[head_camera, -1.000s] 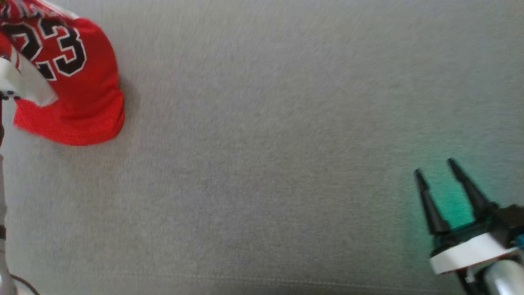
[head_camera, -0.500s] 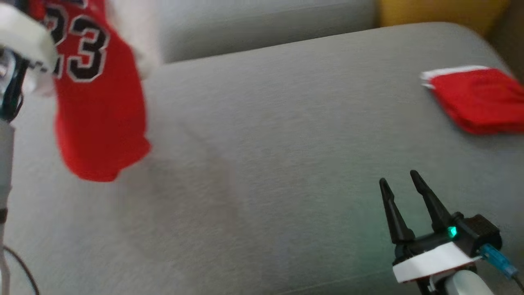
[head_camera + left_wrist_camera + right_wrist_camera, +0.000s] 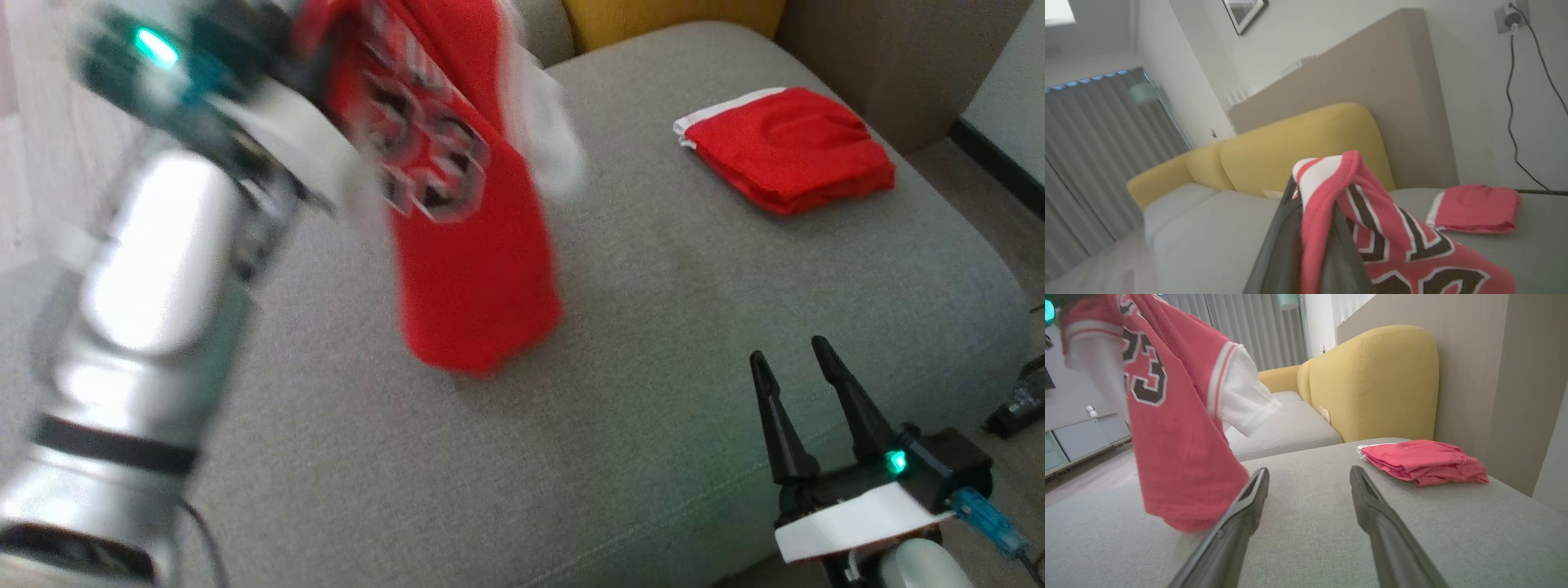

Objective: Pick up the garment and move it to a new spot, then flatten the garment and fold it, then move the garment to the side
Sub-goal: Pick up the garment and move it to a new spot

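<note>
1. The left tool [image 3: 1312,196] was clenched on an edge of the jersey [image 3: 473,269], holding it raised over the left of the sofa [image 3: 653,343] seat.
2. The jersey hung with its long axis near upright, its hem at or just above the seat; whether they touched could not be told.
3. The right tool [image 3: 787,347] was released and empty at the near right, with the hem to its left and farther off.
4. Laying the jersey flat would likely fall to the left arm, already holding it.
5. A folded garment [image 3: 792,151] lay far right, well apart.
</note>
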